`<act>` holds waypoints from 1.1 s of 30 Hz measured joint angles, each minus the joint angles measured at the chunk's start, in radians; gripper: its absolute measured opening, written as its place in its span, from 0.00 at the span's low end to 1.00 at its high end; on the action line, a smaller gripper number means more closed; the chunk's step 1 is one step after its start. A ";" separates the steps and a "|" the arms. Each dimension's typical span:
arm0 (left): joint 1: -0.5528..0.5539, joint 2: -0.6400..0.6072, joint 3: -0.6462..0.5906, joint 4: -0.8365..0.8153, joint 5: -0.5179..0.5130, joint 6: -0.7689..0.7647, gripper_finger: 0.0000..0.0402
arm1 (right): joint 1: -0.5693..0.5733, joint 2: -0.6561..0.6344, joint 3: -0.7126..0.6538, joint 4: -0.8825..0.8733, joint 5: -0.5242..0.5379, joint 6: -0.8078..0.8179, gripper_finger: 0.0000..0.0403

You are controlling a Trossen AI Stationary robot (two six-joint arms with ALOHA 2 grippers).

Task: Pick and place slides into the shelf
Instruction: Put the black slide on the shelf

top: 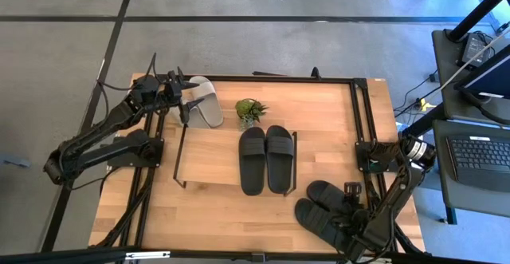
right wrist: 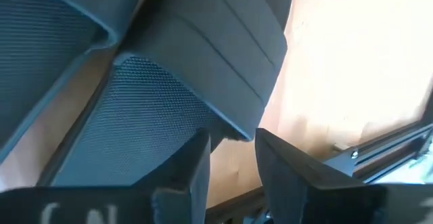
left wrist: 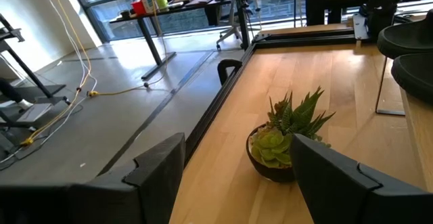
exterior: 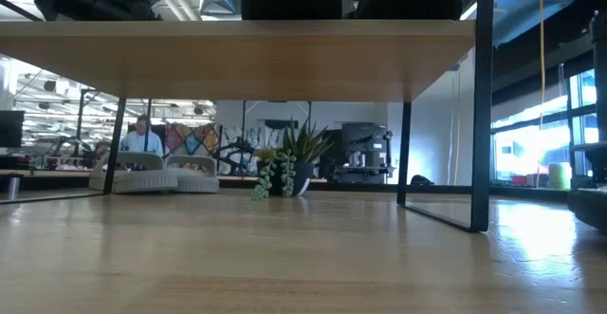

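Two black slides point(top: 267, 159) lie side by side on the shelf point(top: 209, 159), soles on its board. Two grey-white slides point(top: 205, 102) rest on the table near its far left corner and also show as the grey-white pair point(exterior: 156, 177) in the low view. Another black pair point(top: 323, 208) lies on the table near its near right corner. My left gripper point(left wrist: 237, 176) is open and hovers by the grey-white pair, facing the plant. My right gripper point(right wrist: 233, 158) is open with a narrow gap, right at one black slide's strap point(right wrist: 210, 48). My right gripper has its fingertips point(right wrist: 201, 149) at the strap's lower edge point(right wrist: 233, 130) of a black slide that lies on the table. Whether they touch it I cannot tell. My left gripper touches nothing.
A small green potted plant point(top: 249, 111) stands just beyond the shelf's far edge, between the grey-white pair and the black pair. The left half of the shelf board is bare. Black rails point(top: 360, 112) run along the table's edges. A person point(exterior: 142, 139) sits far behind the table.
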 joint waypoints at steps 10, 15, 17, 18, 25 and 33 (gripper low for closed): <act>0.000 0.000 0.000 0.000 0.000 0.000 0.64 | -0.007 0.068 0.000 0.001 0.068 0.005 0.24; 0.000 0.000 0.000 0.000 0.000 0.000 0.64 | -0.019 0.092 0.001 0.010 0.068 0.002 0.19; 0.000 0.000 0.000 0.000 0.000 0.000 0.64 | -0.024 0.095 0.001 0.014 0.068 0.009 0.15; 0.000 0.000 0.000 0.000 0.000 0.000 0.64 | -0.026 0.096 0.001 0.015 0.069 0.016 0.13; 0.000 0.000 0.000 0.000 0.000 0.000 0.64 | -0.039 0.097 0.026 -0.044 0.045 0.084 0.02; 0.000 0.000 0.000 0.000 0.000 0.000 0.64 | -0.045 0.047 0.126 -0.171 -0.037 0.303 0.01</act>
